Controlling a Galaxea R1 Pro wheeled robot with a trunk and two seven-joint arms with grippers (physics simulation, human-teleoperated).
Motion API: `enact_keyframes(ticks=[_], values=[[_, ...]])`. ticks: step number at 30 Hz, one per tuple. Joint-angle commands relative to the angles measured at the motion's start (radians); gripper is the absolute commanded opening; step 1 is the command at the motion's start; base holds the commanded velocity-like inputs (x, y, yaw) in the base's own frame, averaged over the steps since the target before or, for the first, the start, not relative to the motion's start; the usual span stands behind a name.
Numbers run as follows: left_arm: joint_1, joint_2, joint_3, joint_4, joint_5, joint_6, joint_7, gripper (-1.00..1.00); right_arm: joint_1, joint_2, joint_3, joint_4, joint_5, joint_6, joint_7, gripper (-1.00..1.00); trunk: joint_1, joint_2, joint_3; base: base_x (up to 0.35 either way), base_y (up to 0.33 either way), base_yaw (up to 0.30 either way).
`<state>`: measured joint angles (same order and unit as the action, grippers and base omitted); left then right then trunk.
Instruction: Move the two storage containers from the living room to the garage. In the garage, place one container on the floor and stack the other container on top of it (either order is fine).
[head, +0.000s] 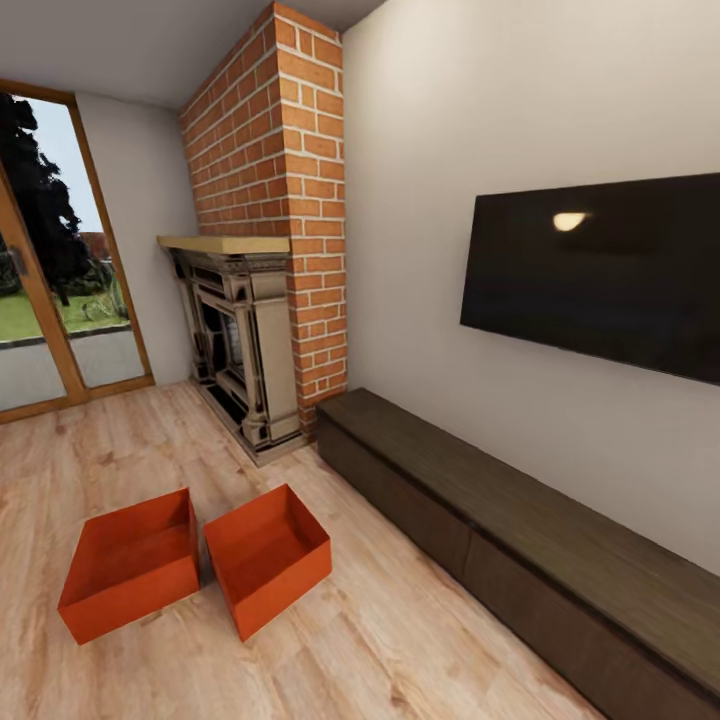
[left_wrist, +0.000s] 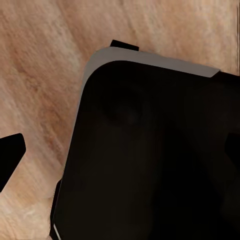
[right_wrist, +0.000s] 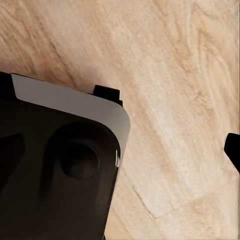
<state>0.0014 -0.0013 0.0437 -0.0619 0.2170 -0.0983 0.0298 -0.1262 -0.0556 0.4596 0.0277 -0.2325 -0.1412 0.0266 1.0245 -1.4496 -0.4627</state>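
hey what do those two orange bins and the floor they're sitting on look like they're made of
The two storage containers: probably plastic; thin, plain, uniformly red-orange matte walls. The floor: light wood planks, or laminate imitating them; visible grain, knots and board seams with a soft sheen.

Light wood-plank floor (head: 400, 630). Beige wall (head: 480, 110) carried a dark flat television (head: 600, 270) with a lamp glint on it, above a long low dark cabinet (head: 520, 520). Brick chimney (head: 280, 150) over ornate fireplace (head: 240, 340). Wood-framed glass door (head: 50, 300) showed lawn, trees.

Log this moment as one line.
place: living room | containers: two on wood floor, side by side, empty | grippers: cannot tell | carried: nothing
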Motion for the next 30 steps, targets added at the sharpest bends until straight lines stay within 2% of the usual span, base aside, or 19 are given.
enact_keyframes(ticks=[1,22,30], values=[[0.000,0.000,0.004,-0.001,0.001,-0.002,0.001,1.00,-0.001,0.000,0.008,0.003,-0.011,-0.006,0.003,1.00,0.001,0.000,-0.001,0.307,-0.117,0.000],[0.000,0.000,0.004,-0.001,0.001,0.001,0.002,1.00,-0.001,0.000,-0.005,0.003,-0.016,-0.006,0.003,1.00,0.001,0.000,-0.001,0.307,-0.117,0.000],[0.000,0.000,0.004,-0.001,0.001,-0.003,0.002,1.00,-0.001,0.000,-0.007,0.003,-0.018,-0.009,0.003,1.00,0.001,0.000,-0.001,0.307,-0.117,0.228]])
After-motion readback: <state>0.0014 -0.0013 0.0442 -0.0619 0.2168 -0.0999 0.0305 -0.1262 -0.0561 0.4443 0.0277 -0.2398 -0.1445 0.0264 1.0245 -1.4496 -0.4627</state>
